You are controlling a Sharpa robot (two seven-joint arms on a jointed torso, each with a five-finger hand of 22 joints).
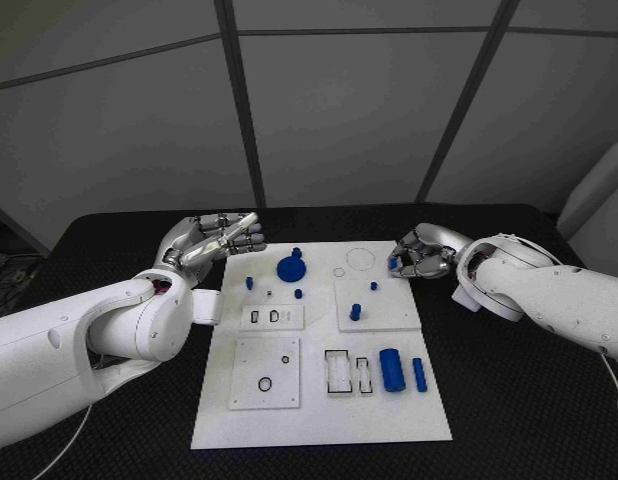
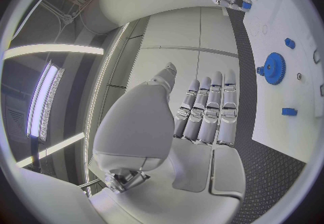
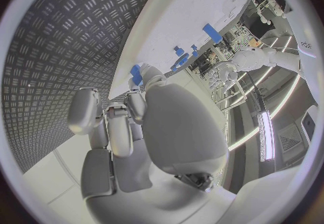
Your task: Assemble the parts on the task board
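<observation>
Looking down from the head view, the white task board lies in the middle of the black bench, and the left robot hand hovers off the board's far left corner with fingers stretched out and apart, holding nothing. The right robot hand sits at the board's far right edge, fingers curled around a small blue part. On the board, a blue gear stands near the far middle, a blue cylinder and a slimmer blue rod lie side by side toward the near right, and small blue pegs dot the raised panels. From the left wrist view, that robot hand's fingers extend straight and side by side above the bench beside the board, empty, with the gear well apart on the white surface. From the right wrist view, the fingers bend inward and a blue piece shows at a fingertip, seemingly pinched there; how firm the hold is cannot be told. To do this step well, I judge the right robot hand should keep the part upright, line it over its seat before lowering, and press straight down without sweeping the neighbouring pegs.
</observation>
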